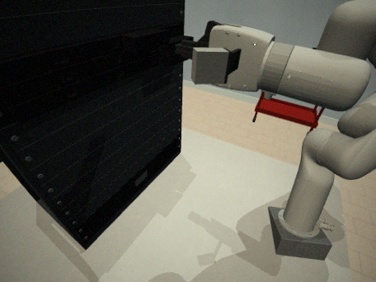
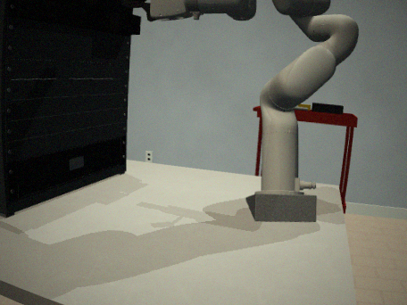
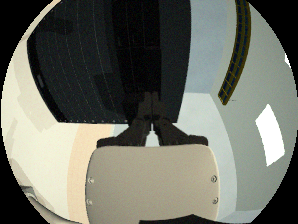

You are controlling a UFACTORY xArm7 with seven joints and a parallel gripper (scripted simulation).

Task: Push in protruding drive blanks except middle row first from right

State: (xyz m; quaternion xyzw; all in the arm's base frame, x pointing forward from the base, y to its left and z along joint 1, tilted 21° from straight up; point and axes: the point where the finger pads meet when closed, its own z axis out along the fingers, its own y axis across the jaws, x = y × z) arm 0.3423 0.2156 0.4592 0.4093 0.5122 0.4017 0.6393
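Note:
The black rack (image 1: 91,107) (image 2: 62,103) (image 3: 100,56) stands at the left, and its drive blanks are too dark to tell apart. In the exterior view a dark block (image 2: 135,24) stands out from the rack's front near the top. My gripper (image 1: 180,44) (image 2: 144,5) (image 3: 151,100) is shut with nothing between the fingers. It is level with the upper part of the rack's front, with its fingertips at or just off the front face. I cannot tell whether they touch it.
The arm's base (image 1: 298,239) (image 2: 283,207) is on the pale floor mat to the right of the rack. A red side table (image 1: 289,111) (image 2: 330,118) with small items stands behind the arm. A wall outlet (image 2: 148,155) is low on the back wall.

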